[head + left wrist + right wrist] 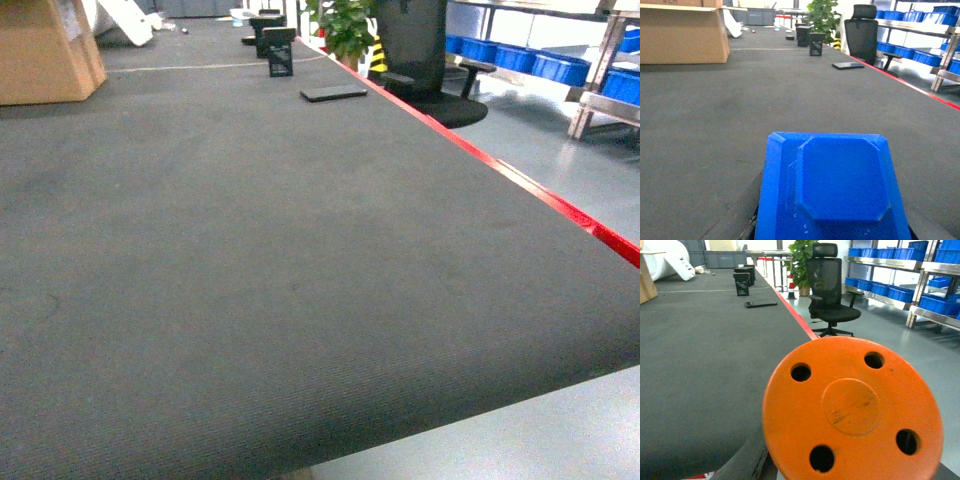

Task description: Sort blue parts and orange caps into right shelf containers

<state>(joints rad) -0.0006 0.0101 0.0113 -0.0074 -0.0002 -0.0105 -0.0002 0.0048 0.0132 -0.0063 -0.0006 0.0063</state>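
Filling the lower half of the right wrist view, a round orange plastic cap with four through-holes and a raised centre disc (pixel 852 412) sits directly in front of the lens. It appears to be carried by the right claw, whose jaws are stopped partly open around it. In the left wrist view, a blue moulded plastic part with an octagonal raised face (pixel 837 187) likewise sits at the left claw; its jaws are stopped partly open there too.

Step in hand, as judged: both items are lifted and in transit, with neither deposited. The next move calls for turning toward the bright-blue ribbed plastic crates on the steel shelving (pixel 940 304), well apart to the right across grey floor, and placing each item in its own crate.

Surface: a dark grey conveyor belt with a red edge strip (pixel 250 270). Room: a black mesh office chair (pixel 827 290), a brown cardboard box (pixel 682 32), a flat black slab (pixel 333 93) and a green potted plant (pixel 822 17).
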